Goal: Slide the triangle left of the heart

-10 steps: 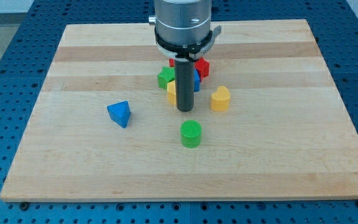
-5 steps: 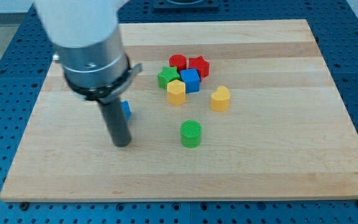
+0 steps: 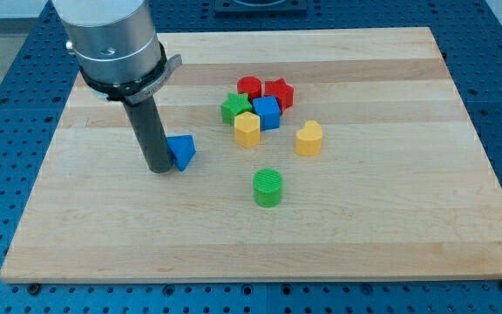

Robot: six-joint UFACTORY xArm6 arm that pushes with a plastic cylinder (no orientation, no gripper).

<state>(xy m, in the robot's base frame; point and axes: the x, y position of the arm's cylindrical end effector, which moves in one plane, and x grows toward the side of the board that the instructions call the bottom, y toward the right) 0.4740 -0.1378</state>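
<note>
The blue triangle (image 3: 182,151) lies on the wooden board (image 3: 390,209), left of the middle. My tip (image 3: 159,168) rests on the board right against the triangle's left side. The yellow heart (image 3: 308,138) sits to the right of the middle, well apart from the triangle. The rod rises from the tip to the grey arm body (image 3: 111,39) at the view's top left.
A cluster sits above the middle: a red cylinder (image 3: 249,86), a red star (image 3: 278,92), a green block (image 3: 233,109), a blue cube (image 3: 267,112) and a yellow block (image 3: 247,129). A green cylinder (image 3: 267,187) stands alone below it.
My tip swung from the cluster to the view's left, passed below the blue triangle, and now stands at its left side. The triangle has shifted a little to the right and up.
</note>
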